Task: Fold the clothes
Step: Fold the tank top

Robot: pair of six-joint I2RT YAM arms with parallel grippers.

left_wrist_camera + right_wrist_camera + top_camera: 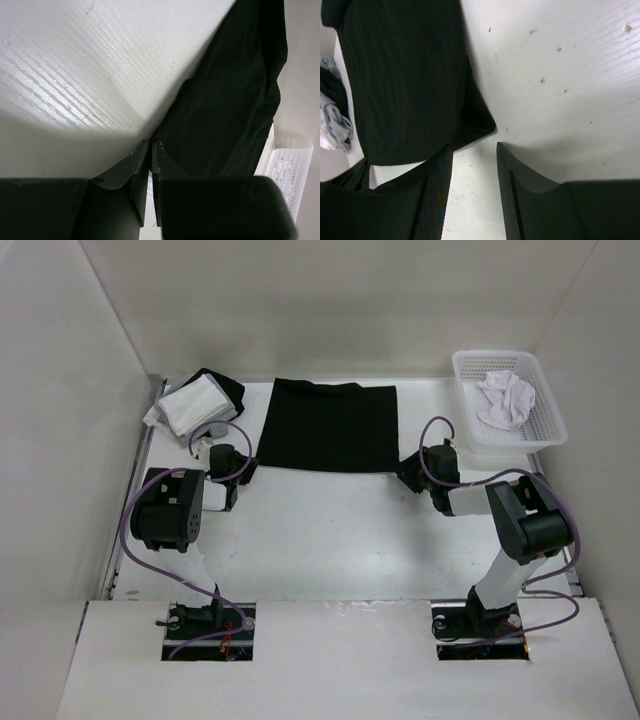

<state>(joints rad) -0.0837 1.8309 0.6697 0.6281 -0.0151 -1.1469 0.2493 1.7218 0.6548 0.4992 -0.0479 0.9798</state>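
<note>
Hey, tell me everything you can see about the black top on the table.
The black top is thin, soft fabric, laid flat as a rectangle on the white table, far centre; no straps show. Its near right corner curls a little. The left gripper, almost shut, meets the near left corner; a pinch cannot be confirmed. The right gripper stands open just short of the near right corner.

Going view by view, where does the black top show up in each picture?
Top external: black top lies flat at the table's far centre.
Left wrist: black top fills the right side, from bottom centre to the top edge.
Right wrist: black top is at upper left.
Shared landmark: white basket, far right in top external, lower right in left wrist; not in right wrist.
</note>
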